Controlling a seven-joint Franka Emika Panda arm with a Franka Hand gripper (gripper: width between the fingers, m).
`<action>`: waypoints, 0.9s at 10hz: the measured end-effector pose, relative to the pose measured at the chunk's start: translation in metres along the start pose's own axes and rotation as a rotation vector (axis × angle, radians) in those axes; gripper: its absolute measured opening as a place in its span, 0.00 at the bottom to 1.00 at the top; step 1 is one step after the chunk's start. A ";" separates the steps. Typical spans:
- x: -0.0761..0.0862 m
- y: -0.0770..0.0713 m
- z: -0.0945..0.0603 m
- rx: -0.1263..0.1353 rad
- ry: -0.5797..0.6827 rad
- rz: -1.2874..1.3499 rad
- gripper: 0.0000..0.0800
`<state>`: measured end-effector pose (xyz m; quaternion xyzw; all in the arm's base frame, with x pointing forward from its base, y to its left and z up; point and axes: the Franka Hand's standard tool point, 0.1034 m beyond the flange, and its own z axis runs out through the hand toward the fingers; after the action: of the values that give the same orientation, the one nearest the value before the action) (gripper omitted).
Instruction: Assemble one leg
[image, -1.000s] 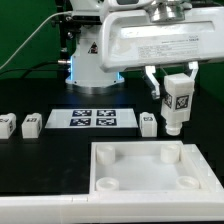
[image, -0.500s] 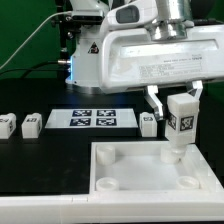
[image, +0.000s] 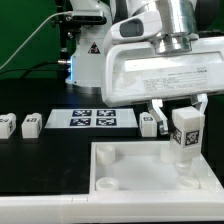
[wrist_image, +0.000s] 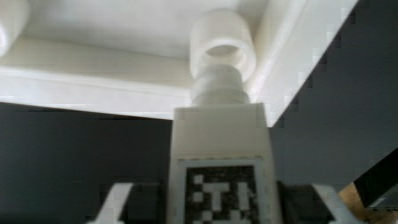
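White plastic leg (image: 187, 133), upright and clenched in the gripper (image: 183, 120); we see its peg just above a corner hole (wrist_image: 221, 48) of the tray (image: 120, 152), on the exterior view's right.

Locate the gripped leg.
On the exterior view's right, the leg hangs upright in the gripper, its lower tip at a corner hole on the right side of the tray.

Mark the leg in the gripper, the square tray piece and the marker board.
leg (image: 187, 134): exterior view, on its tagged face.
square tray piece (image: 125, 148): exterior view, on its far rim.
marker board (image: 92, 119): exterior view, at its middle, between the tags.
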<state>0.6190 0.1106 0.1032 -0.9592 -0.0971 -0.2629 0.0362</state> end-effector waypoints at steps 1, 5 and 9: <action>0.003 0.000 0.000 0.000 0.004 0.000 0.37; -0.012 0.001 0.013 0.001 -0.015 0.003 0.37; -0.013 -0.002 0.020 0.003 0.010 0.001 0.37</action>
<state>0.6169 0.1130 0.0795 -0.9580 -0.0965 -0.2674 0.0381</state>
